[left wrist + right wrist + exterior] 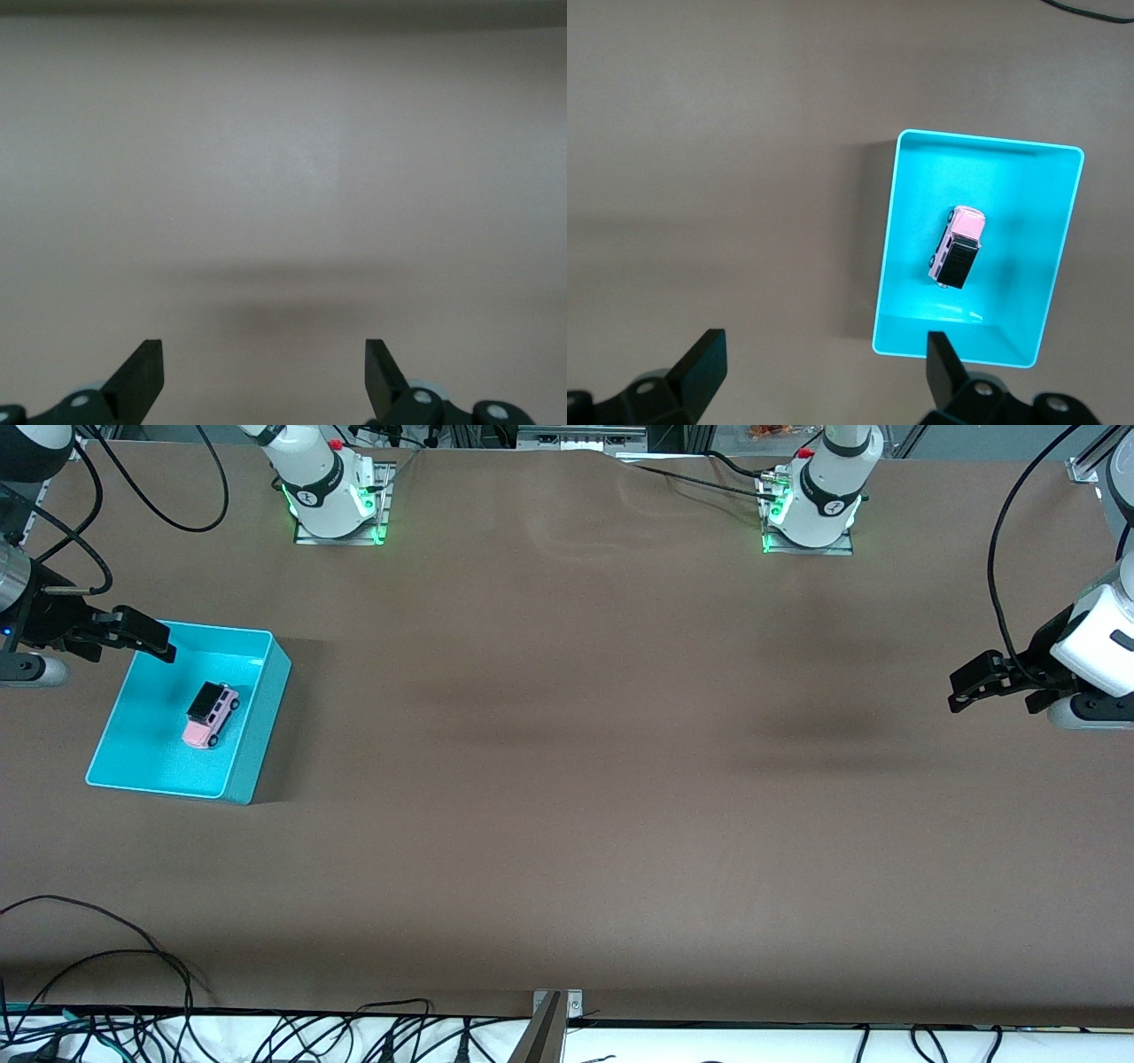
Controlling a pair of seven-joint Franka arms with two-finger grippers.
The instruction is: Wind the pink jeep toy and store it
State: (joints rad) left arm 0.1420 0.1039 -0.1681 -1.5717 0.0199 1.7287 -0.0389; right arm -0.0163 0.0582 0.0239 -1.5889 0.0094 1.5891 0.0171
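**Jeep in the bin, both tools spread and empty**

I saw the right arm reaching in high from its end of the bench, its right tool hanging over the turquoise bin's rim farthest from the front camera, its black fingers spread wide with nothing between them. The left arm waited at its own end, the left tool likewise spread and empty over bare brown bench. The bin was a smooth, rectangular, open-topped box. The pink jeep toy, small and boxy with a black roof and dark wheels, sat on the bin's floor, below the right tool and apart from it.
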